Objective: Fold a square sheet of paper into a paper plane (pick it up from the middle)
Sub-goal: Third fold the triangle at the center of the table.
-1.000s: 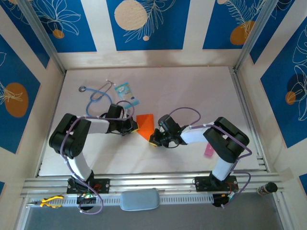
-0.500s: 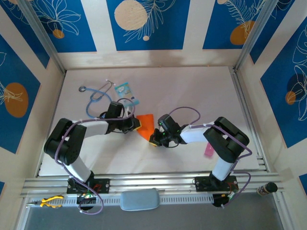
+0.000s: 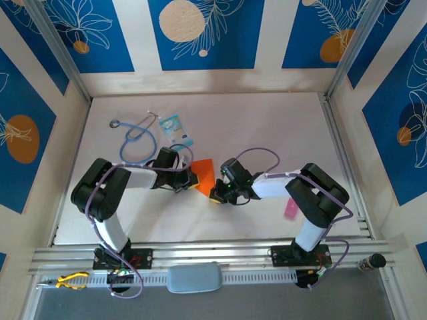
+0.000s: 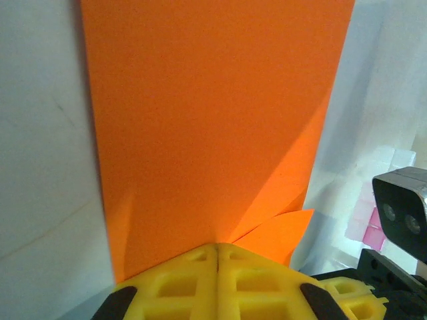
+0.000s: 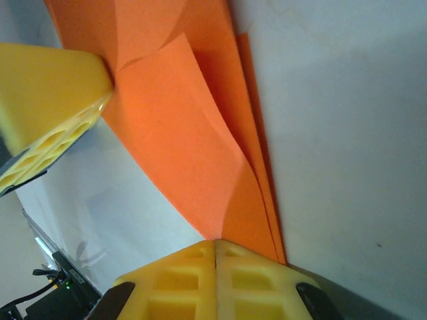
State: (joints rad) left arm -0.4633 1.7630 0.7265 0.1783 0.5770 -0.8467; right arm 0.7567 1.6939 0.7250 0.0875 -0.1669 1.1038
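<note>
In the middle of the surface (image 3: 280,127), right between the two arms, sits the orange sheet of paper (image 3: 204,171). It's already partly folded, so from above it reads as a narrow slanted shape rather than a square.

The left gripper (image 3: 192,181) is on its left edge and the right gripper (image 3: 215,194) is at its near corner, so both arms are tucked in close to each other.

From the left wrist cam, the left gripper (image 4: 218,252) has its yellow fingers pressed together with the paper's edge pinched in the seam. The sheet (image 4: 213,120) runs straight away from it, with a small folded flap poking out on the right.

The right wrist cam shows the same deal: the right gripper (image 5: 215,245) is squeezed together on the paper's corner. You can see a few stacked layers (image 5: 187,147) there, the top one curling up a bit. The left gripper's yellow finger (image 5: 47,100) is clamped on the far end of that flap.

Other stuff around: a blue stethoscope (image 3: 137,137) and a light-blue packet (image 3: 171,123) toward the back left, well apart from the paper. There's also a pink strip (image 3: 290,209) over by the right arm.
</note>
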